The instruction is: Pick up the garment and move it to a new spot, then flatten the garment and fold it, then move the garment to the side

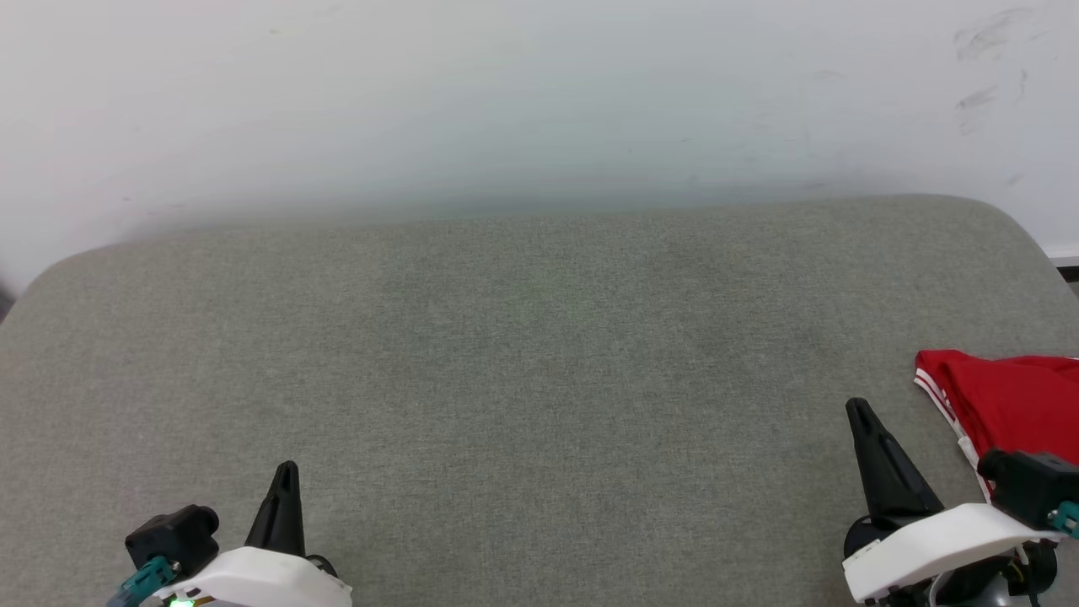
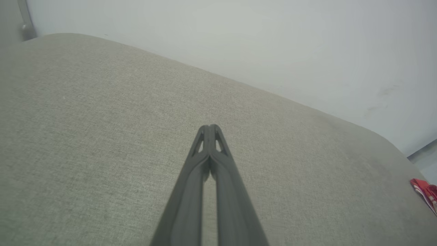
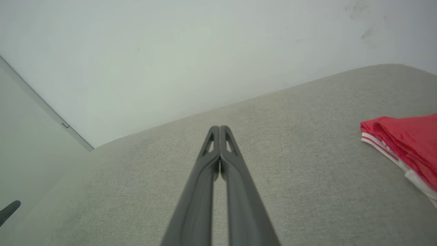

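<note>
Head view: garment cut by edge at 3–4 o'clock, near part hidden behind right gripper wrist housing; left gripper base cut at 7 o'clock. Right wrist view: garment cut at 3–4 o'clock; dark sliver at 8 o'clock also cut, can't ID. Left wrist view: garment just a red scrap at 4 o'clock, too small for detail.

The garment is bright red, edged with thin white stripes. The table wears a heathered grey-green weave. The wall is off-white — faint grey scuffs at one corner. The left hand and right hand are black, on white casings with teal plugs.
</note>
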Available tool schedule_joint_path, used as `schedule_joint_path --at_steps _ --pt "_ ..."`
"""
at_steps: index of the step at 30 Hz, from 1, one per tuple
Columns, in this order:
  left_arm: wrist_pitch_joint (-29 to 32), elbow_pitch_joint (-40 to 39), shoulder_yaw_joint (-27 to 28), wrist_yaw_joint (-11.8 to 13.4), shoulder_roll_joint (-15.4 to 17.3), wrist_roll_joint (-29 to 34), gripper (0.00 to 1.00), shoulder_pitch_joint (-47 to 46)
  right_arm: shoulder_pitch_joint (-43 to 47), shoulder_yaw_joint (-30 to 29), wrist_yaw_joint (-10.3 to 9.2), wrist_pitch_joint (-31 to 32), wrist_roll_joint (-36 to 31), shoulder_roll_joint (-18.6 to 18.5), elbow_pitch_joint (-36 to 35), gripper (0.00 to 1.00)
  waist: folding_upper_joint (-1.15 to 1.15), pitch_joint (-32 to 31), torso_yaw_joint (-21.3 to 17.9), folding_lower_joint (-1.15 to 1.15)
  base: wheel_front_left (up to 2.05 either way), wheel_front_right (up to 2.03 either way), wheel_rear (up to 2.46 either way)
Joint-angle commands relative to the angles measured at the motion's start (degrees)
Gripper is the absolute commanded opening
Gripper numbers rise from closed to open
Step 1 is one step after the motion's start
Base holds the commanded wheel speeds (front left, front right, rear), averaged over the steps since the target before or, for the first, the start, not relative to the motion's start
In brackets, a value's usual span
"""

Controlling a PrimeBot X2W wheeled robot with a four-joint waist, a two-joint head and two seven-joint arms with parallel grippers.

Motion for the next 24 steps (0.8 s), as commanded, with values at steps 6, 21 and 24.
schedule_joint_path --at_steps 6,21,24 --pt "1.51 0.48 2.58 -2.2 -1.1 -5.64 0.0 -2.31 -2.51 -0.41 -0.01 0.12 7.64 -0.69 0.72 0.0 0.0 0.08 0.22 0.0 0.0 0.0 0.0" --pt "4.47 2.26 6.35 -6.03 -3.83 -15.55 0.0 -3.7 -3.83 -1.11 -0.01 0.67 20.93 -0.96 3.49 0.0 0.0 0.28 0.7 0.0 0.0 0.0 0.0" --pt "5.06 2.52 7.04 -6.75 -4.37 -17.33 0.0 -3.98 -4.04 -1.26 -0.01 0.81 23.3 -1.0 4.01 0.0 0.0 0.32 0.8 0.0 0.0 0.0 0.0"
